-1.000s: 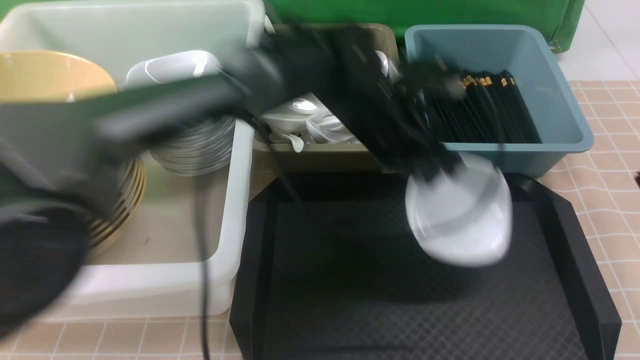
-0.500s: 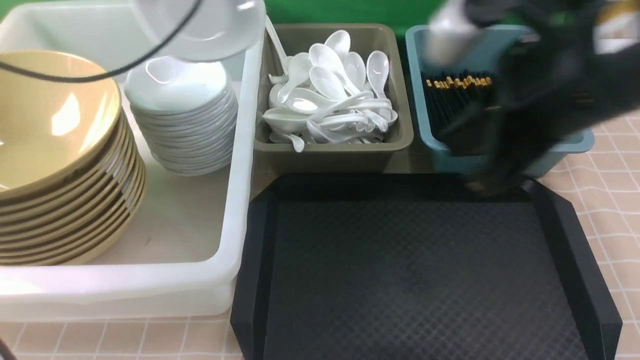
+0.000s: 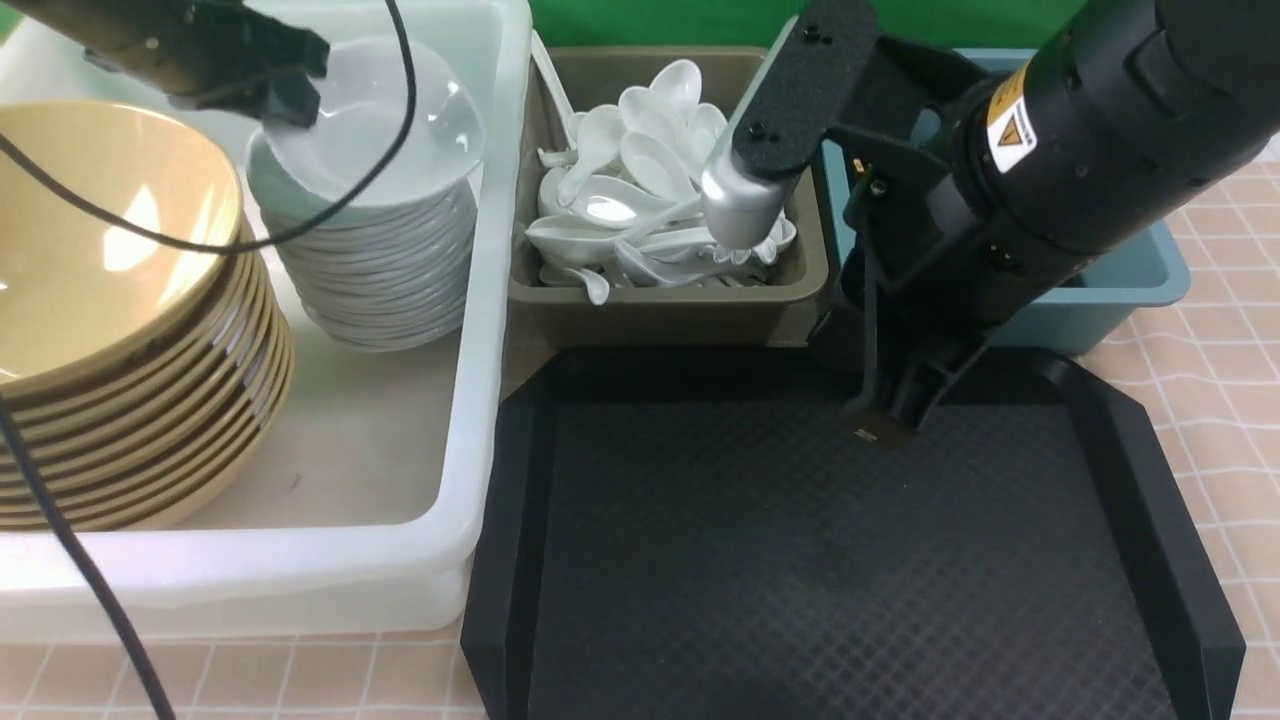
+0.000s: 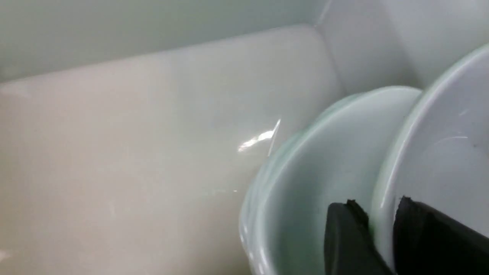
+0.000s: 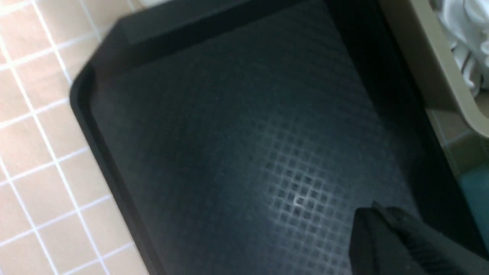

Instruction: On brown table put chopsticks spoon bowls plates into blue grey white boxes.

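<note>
Nearest the robot, the brown table carries a black tray. The right gripper hangs over the tray's far right part, its jaws pressed together with nothing between them. To the left of the tray stands the white box, which holds a stack of yellow bowls at its left and, farther back, a stack of white plates. The top plate lies tilted on that stack. The left gripper has its fingers set narrowly on either side of the top plate's rim, but whether they pinch it cannot be told. Beyond the tray sits the grey box, heaped with spoons. To its right is the blue box, largely hidden by the right arm.
</note>
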Controlling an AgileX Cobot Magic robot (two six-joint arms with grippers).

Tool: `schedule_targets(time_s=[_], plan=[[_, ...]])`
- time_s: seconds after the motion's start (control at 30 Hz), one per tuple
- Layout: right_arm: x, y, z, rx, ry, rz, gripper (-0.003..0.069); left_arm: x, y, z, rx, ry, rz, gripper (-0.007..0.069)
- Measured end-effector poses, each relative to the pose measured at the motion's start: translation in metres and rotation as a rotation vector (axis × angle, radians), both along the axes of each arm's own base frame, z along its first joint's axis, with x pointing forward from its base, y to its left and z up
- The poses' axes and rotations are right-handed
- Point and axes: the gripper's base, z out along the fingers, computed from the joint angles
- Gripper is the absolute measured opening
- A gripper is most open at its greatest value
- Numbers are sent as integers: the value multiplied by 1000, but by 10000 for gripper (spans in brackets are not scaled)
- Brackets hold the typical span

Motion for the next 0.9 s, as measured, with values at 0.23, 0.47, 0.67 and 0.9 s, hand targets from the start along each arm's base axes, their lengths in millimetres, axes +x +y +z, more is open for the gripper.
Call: schedule_targets(time_s=[0.23,0.47,0.67,0.9], plan=[[0,0,0,0,0,0,44,0,3,8,36,-51,11,486],[-2,-1,-1,-14,21,-5,47,-29,0,62,12,-143,34,564],[-13,-15,9,-32,37,-82,48,-114,-6,143,36,-222,34,425],[-46,-43,25,58,-30,-123,48,-208,-6,141,86,-190,69,129]])
